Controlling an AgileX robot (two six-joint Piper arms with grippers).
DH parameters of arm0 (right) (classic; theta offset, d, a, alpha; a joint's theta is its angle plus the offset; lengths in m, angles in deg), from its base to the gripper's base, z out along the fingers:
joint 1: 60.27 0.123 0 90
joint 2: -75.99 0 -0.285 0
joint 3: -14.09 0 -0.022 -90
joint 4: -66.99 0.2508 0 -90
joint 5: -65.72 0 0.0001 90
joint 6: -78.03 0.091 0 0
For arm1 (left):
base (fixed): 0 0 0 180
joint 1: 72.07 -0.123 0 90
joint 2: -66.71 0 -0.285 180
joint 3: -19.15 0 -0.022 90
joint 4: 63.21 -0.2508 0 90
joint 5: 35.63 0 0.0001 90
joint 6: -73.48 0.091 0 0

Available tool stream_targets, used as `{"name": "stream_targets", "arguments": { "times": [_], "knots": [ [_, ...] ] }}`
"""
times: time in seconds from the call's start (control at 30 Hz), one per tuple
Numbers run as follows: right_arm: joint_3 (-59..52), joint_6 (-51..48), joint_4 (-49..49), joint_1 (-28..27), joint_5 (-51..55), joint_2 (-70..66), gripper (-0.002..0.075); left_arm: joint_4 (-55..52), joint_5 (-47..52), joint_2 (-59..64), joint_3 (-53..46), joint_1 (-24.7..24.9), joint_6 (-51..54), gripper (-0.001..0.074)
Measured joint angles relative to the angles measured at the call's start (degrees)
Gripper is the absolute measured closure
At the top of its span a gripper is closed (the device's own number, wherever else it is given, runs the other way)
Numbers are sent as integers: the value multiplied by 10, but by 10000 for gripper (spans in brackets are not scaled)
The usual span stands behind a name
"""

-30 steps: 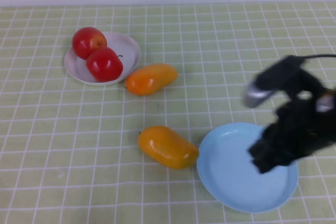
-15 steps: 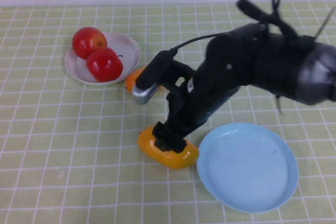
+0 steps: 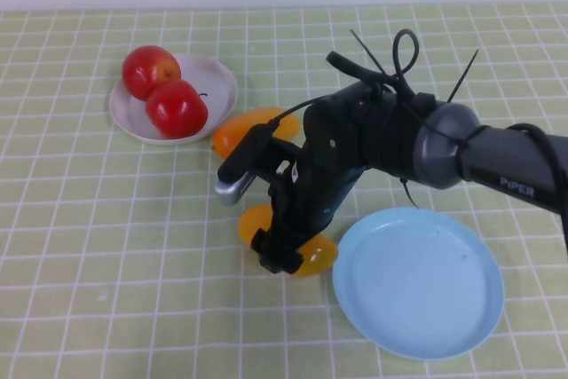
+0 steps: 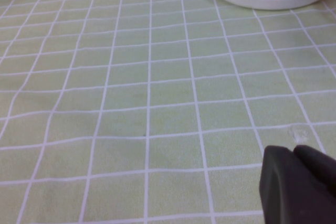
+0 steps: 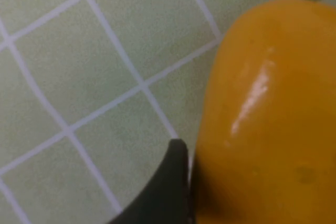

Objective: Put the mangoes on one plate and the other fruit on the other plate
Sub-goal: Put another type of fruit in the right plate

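The right arm reaches from the right edge toward the middle of the table, wrist bent steeply down, its right gripper [image 3: 286,250] low with a dark finger [image 5: 163,192] showing at the wrist camera. The left gripper [image 4: 299,184] shows only in its own wrist view, low over the table

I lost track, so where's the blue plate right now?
In the high view the blue plate lies front right, just right of the mango under the right gripper; the left gripper is elsewhere.

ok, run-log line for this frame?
right gripper: down on near mango, beside blue plate | far mango: on table | apples: on white plate | left gripper: parked, off the fruit
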Motion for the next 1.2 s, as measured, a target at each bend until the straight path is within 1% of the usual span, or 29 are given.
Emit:
{"name": "stream_targets", "arguments": {
  "times": [0.2,0.27,0.37,0.4,0.53,0.7,0.73,0.83,0.97,1.07,1.2],
  "knots": [
    [0,0,-13,0,-9,-16,51,0,0,0,0,0,1,735],
    [0,0,-13,0,-12,-17,84,0,0,0,0,0,1,735],
    [0,12,-15,0,-12,-18,171,0,0,0,0,0,1,735],
    [0,25,-16,0,-12,-18,170,0,0,0,0,0,1,735],
    [0,117,-30,0,-12,6,170,0,0,0,0,0,2,735],
    [-10,302,-92,0,35,82,170,0,0,0,0,0,2,735],
    [-19,333,-105,0,49,102,170,0,0,0,0,0,2,735],
    [-69,383,-121,-3,64,158,170,0,0,0,0,0,2,735],
    [-164,425,-122,-16,34,210,170,0,0,0,0,0,2,735],
    [-232,440,-111,-36,-5,227,171,0,0,0,0,0,2,735],
    [-270,445,-95,-49,-22,217,170,0,0,0,0,0,2,736]
  ]
}}
